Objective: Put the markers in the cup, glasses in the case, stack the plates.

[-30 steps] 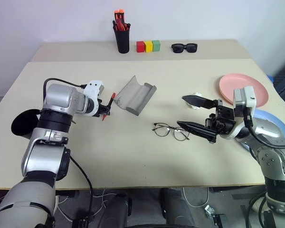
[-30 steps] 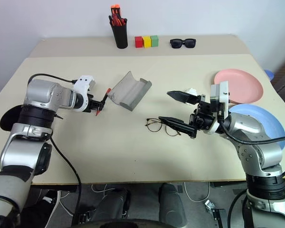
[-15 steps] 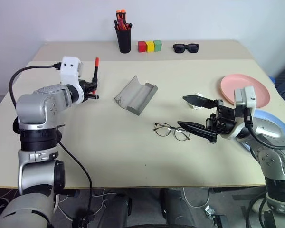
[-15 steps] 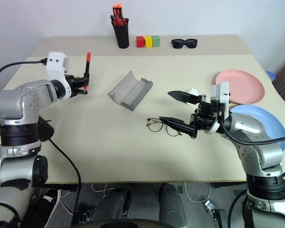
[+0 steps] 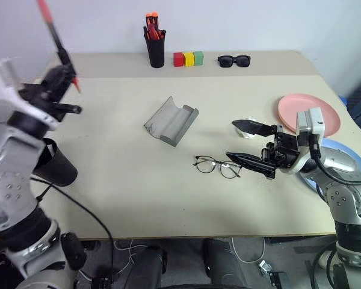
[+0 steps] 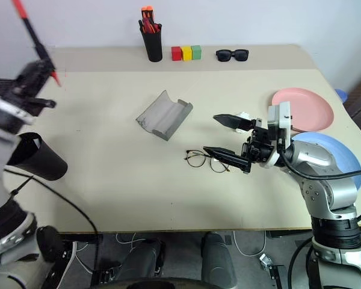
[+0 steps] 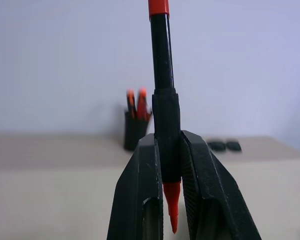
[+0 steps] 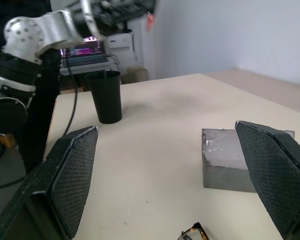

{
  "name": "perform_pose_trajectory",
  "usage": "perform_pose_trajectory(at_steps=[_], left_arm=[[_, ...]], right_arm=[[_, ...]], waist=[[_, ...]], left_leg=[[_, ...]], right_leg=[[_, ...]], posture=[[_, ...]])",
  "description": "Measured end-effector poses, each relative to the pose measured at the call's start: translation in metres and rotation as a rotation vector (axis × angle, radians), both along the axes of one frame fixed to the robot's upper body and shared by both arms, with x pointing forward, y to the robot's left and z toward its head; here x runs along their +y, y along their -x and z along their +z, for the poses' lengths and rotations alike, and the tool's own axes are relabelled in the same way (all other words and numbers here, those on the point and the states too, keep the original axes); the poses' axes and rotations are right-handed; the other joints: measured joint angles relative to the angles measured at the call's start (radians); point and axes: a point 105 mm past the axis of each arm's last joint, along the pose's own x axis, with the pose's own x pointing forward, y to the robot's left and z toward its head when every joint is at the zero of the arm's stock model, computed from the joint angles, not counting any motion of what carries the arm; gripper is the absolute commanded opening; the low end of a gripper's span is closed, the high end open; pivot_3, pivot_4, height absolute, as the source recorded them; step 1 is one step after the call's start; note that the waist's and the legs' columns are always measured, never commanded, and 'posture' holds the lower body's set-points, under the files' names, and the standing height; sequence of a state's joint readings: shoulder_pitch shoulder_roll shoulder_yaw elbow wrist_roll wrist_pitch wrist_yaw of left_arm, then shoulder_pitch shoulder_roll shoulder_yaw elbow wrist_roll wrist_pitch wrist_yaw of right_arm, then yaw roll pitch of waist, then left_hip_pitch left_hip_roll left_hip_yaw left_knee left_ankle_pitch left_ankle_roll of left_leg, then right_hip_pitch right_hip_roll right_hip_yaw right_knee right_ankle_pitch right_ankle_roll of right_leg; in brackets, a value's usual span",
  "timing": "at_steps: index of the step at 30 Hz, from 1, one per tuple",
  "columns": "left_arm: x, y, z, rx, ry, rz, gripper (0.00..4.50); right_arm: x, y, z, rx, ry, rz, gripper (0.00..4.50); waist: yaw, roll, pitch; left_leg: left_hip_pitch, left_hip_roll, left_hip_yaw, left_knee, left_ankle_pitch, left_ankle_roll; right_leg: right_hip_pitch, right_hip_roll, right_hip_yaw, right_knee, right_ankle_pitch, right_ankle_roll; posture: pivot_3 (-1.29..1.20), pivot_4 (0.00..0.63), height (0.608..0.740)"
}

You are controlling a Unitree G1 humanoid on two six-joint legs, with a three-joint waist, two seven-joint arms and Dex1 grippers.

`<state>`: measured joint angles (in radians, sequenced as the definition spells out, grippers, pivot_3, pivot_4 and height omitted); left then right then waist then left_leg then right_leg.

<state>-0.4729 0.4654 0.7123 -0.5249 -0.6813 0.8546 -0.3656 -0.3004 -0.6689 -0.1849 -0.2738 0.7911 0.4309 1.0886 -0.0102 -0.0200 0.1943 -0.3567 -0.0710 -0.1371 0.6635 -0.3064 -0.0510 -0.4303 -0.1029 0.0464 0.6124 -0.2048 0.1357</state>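
Marker (image 5: 55, 37): red-orange with a black barrel, pinched in the left pincer (image 7: 171, 165), jaws nearly closed on its lower part. It stands steeply, red end up, slanted, raised high over the bench's left side. In the left wrist view its pointed red tip pokes out between the two fingers.

Cup (image 6: 37, 158): black, tapered, at the bench's left edge, below the raised marker (mouth faces up; it stands upright).

Case (image 5: 171, 120): grey, lying open near mid-bench. Glasses (image 5: 216, 167): thin wire frame, flat on the bench, nearer the front edge than the case and apart from it.

Right pincer (image 5: 251, 144): jaws spread wide, held just right of the glasses, one black finger reaching close to the frame; nothing between the fingers.

Plates: pink plate (image 5: 296, 108) at the right edge; blue plate (image 6: 331, 154) beside it, nearer the front, partly behind the right arm. Not stacked.

Bench (image 5: 126, 186): pale beige, matte, bare across the front. A second, like surface butts against its far side and carries a narrow black pen holder (image 5: 155, 51) with orange-capped pens, three blocks (image 5: 189, 58) in red, yellow, green, and black sunglasses (image 5: 233, 60).

Room: plain pale wall behind. Cables hang under the front edge.
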Motion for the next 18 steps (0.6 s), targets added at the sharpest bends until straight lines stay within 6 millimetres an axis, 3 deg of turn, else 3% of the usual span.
perform_pose_trajectory(at_steps=[3,8,18], left_arm=[[0.027,0.015,-0.011,0.006,-0.012,0.079,0.04],[0.053,0.032,-0.022,0.023,-0.054,0.135,0.04],[0.072,0.044,-0.047,0.086,-0.037,0.194,0.04]], right_arm=[[-0.002,0.002,0.004,-0.003,-0.017,0.017,4.50],[-0.005,0.010,0.022,0.013,-0.118,0.096,4.50],[0.000,0.020,0.024,0.030,-0.120,0.160,4.50]], waist=[[-0.001,0.000,0.000],[-0.001,0.000,0.000],[-0.003,0.000,0.000]], left_leg=[[0.000,0.000,0.000,0.000,0.000,0.000],[0.001,0.000,0.000,0.000,0.000,0.001],[0.001,0.001,0.000,0.000,-0.001,0.001]], right_leg=[[0.000,0.000,0.000,0.000,0.000,0.000],[0.001,0.000,0.000,0.000,0.000,0.000],[0.001,0.000,0.000,-0.001,0.000,0.000]], posture=[[0.00,0.150,0.740],[0.00,0.150,0.740],[0.00,0.150,0.740]])
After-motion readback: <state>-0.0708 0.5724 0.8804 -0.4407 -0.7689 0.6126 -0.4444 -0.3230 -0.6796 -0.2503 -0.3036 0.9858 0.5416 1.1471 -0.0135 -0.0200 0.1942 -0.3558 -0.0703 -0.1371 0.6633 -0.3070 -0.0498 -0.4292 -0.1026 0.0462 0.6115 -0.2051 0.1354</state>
